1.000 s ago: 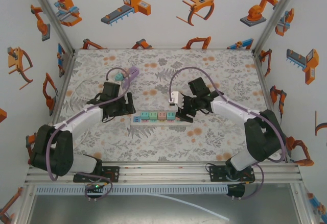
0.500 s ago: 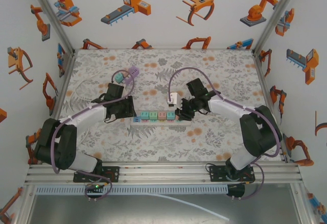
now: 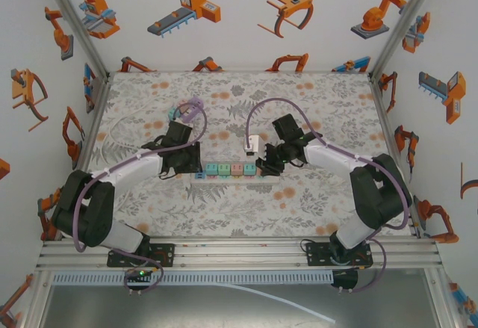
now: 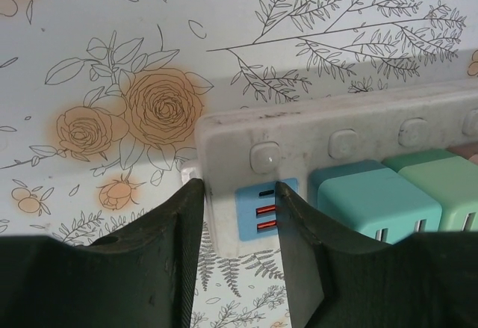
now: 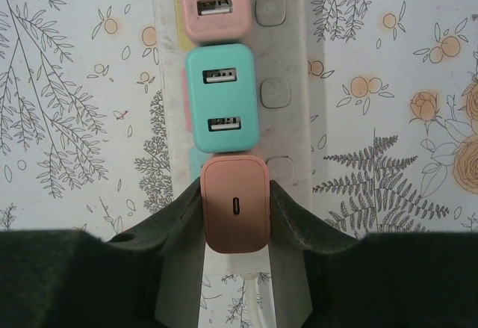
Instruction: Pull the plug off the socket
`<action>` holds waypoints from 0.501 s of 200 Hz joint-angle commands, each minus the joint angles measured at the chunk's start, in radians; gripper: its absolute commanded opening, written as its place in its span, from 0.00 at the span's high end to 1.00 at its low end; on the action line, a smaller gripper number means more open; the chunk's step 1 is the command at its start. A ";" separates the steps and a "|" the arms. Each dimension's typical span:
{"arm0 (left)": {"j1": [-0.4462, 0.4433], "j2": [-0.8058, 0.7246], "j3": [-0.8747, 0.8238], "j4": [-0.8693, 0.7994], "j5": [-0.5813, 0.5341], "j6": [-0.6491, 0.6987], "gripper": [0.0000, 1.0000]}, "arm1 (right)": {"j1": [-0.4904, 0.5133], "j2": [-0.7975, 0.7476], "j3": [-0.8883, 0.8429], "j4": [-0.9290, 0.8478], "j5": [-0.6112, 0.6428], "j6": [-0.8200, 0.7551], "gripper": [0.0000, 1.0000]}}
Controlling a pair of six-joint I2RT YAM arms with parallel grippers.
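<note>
A white power strip (image 3: 224, 176) lies mid-table with a row of coloured plugs. The salmon plug (image 5: 235, 205) sits at the strip's (image 5: 287, 126) right end, beside a teal plug (image 5: 222, 104). My right gripper (image 5: 235, 193) is shut on the salmon plug, one finger against each side; from above this gripper (image 3: 261, 166) is low over that end. My left gripper (image 4: 239, 193) straddles the strip's (image 4: 336, 130) left end, and its fingers (image 4: 187, 231) are part open around the end and the blue plug (image 4: 258, 208). In the top view the left gripper (image 3: 196, 165) is at that end.
A white cable (image 5: 258, 291) leaves the strip under the salmon plug. The small white block (image 3: 252, 145) just behind the strip is the right gripper's camera. Purple and teal items (image 3: 183, 110) rest at the back left. White walls bound the table on three sides.
My left gripper has moved right, from behind and left of the strip onto its left end. The right gripper has stayed on the salmon plug.
</note>
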 commanded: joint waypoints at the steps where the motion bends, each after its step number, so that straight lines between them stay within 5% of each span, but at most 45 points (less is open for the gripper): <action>1: -0.008 0.013 -0.045 -0.075 -0.037 -0.016 0.59 | 0.007 0.010 0.040 0.009 -0.018 0.002 0.69; 100: -0.028 -0.006 -0.071 -0.128 0.041 -0.013 0.60 | 0.008 0.005 0.068 0.012 -0.007 0.035 0.77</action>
